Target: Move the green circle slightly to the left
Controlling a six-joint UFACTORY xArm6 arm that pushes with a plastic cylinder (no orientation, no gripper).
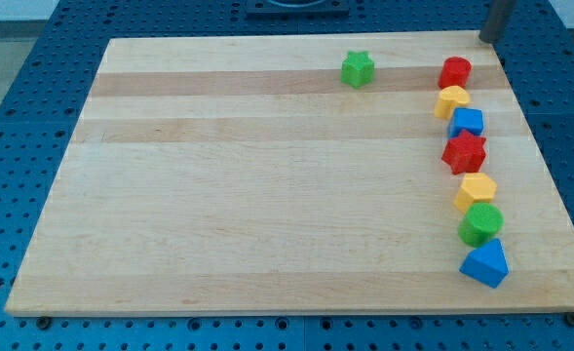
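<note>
The green circle (480,223) lies near the board's right edge, low in a column of blocks. It touches a yellow block (476,190) above it and a blue triangle (486,262) below it. My tip (483,39) is at the view's top right, at the board's far corner, well above the green circle. The closest block to it is a red block (454,71).
The column also holds a yellow block (452,99), a blue block (468,122) and a red star (464,152). A green star (358,68) sits alone near the top edge. The wooden board (248,195) rests on a blue perforated table.
</note>
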